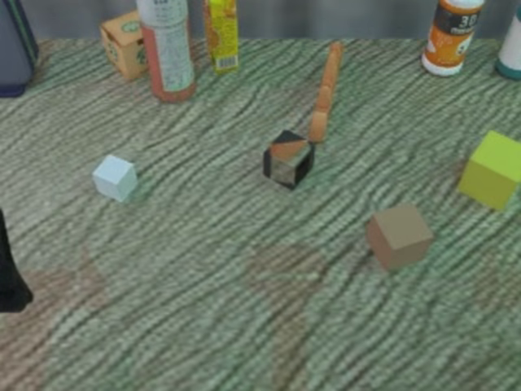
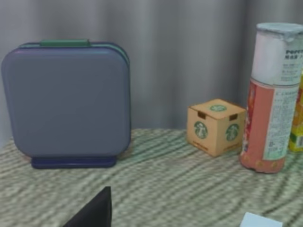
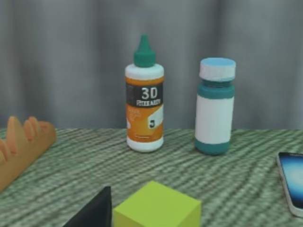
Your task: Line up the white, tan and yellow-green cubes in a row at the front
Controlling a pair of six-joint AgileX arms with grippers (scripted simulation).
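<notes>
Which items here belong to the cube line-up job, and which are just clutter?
Job: white cube, tan cube, yellow-green cube.
Clutter: multicoloured cube, printed box, purple case, glue bottle, teal-capped bottle, bread.

Matt tan cube (image 1: 399, 235); glossy, perhaps metallic, grey-faced cube (image 1: 288, 160); woven-looking tablecloth (image 1: 203, 269).

Top camera looks down on the table (image 1: 203, 269); both wrist cameras sit low, facing its back edge

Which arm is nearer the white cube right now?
Left. The left arm shows at the top view's left edge, just in front of the white cube. The right arm is outside the top view; its wrist camera sees the yellow-green cube on the right side.
</notes>
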